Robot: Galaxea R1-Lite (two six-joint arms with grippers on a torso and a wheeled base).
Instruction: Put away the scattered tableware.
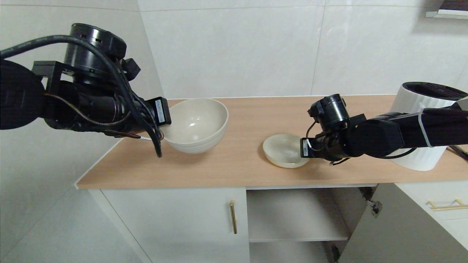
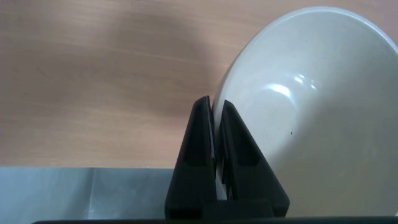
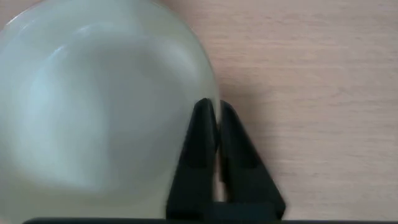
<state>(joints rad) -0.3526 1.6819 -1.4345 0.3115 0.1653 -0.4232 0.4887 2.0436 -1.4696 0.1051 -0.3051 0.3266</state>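
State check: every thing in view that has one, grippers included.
large bowl: tilted, rim clamped by left gripper.
small bowl: upright, rim clamped by right gripper.
left gripper: shut on large bowl.
right gripper: shut on small bowl.
left cabinet door: closed.
right cabinet door: open.

Both my arms are matte black. My left arm [image 1: 84, 102], upper left of frame, trails thick looping black cables [image 1: 44, 41] and carries a white label [image 1: 159, 111]. My right arm [image 1: 387, 137], at right, wears a white zip tie [image 1: 422, 126]. My left gripper [image 2: 213, 102] has tapered wedge fingers.
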